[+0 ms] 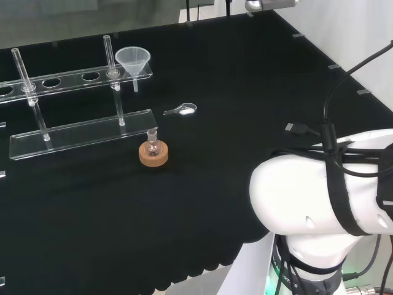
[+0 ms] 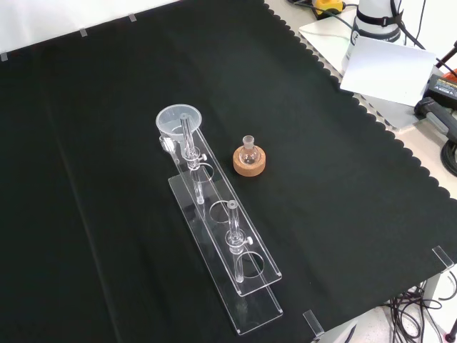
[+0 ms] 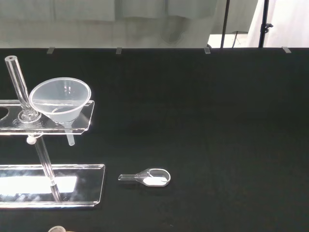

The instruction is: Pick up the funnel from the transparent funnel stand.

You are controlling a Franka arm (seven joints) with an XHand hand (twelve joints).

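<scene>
A clear funnel sits in the end hole of the transparent funnel stand, at the stand's right end in the head view. Its stem hangs down through the top shelf. From the front, the funnel is at the far end of the stand. Close up in the wrist view, the funnel stands upright in the shelf beside a clear upright post. Nothing touches the funnel.
A small round flask on a cork ring stands just in front of the stand in the head view. A small clear scoop with white powder lies right of the stand. The arm's white links fill the lower right.
</scene>
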